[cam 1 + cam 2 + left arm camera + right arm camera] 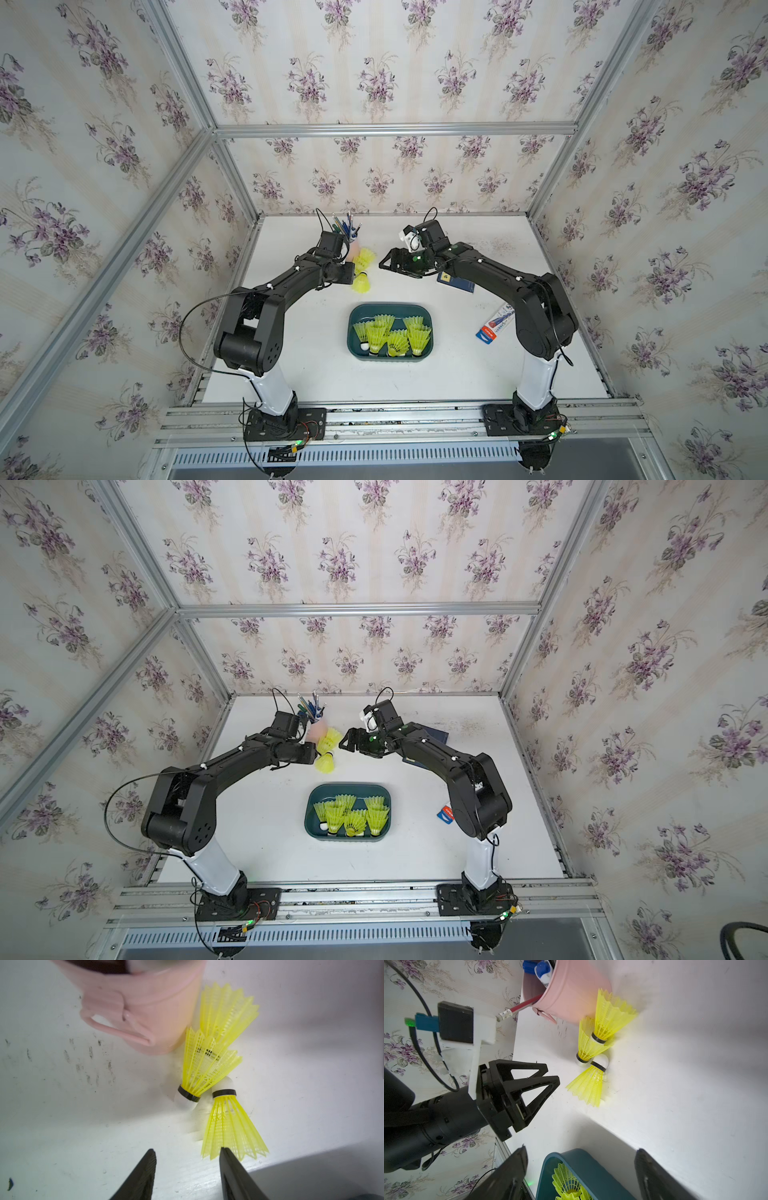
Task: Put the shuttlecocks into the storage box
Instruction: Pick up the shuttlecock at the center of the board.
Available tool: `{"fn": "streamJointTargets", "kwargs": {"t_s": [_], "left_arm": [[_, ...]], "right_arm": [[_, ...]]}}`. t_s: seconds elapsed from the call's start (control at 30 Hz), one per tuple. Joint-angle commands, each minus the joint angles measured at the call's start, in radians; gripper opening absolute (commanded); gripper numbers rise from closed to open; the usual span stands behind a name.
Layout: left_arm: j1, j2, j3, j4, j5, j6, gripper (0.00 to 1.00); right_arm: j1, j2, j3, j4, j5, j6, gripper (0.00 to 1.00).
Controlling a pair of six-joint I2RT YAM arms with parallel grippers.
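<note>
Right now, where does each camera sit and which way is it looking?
Top views: side by side up high, looking down at the table, storage box and both arms.
Left wrist: on the left arm, facing three shuttlecocks by the pink cup; only left tool tips show.
Right wrist: on the right arm, facing the left tool and box; right tool tips show.
Shared: both wrist views see shuttlecocks and cup.

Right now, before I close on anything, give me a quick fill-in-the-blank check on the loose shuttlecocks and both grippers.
1. ____ shuttlecocks lie on the table outside the storage box.
2. They lie beside the ____ pen cup.
3. The left gripper has its jaws ____, with nothing between them.
4. The right gripper holds ____.
Missing words: three; pink; open; nothing.
</note>
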Motion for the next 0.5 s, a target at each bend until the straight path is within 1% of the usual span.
{"fn": "streamJointTargets", "kwargs": {"t_s": [0.0,0.2,0.23,0.3,0.47], "left_arm": [[0.006,-0.001,-0.001,0.009,-0.015,-0.019,0.53],[0.018,-0.006,0.042,-0.009,-0.015,-0.012,0.54],[0.017,-0.018,0.039,-0.004,-0.016,-0.017,0.54],[0.016,-0.047,0.026,0.003,-0.016,-0.026,0.59],[0.013,-0.144,-0.047,0.024,-0.037,-0.062,0.60]], "right_arm": [[-0.001,-0.007,-0.004,0.027,-0.009,0.000,0.84],[0.000,-0.012,-0.007,0.020,-0.012,-0.007,0.84],[0.001,-0.013,-0.007,0.019,-0.012,-0.009,0.84],[0.000,-0.018,-0.012,0.018,-0.014,-0.011,0.84],[-0.001,-0.019,-0.027,0.026,-0.020,-0.012,0.84]]}}
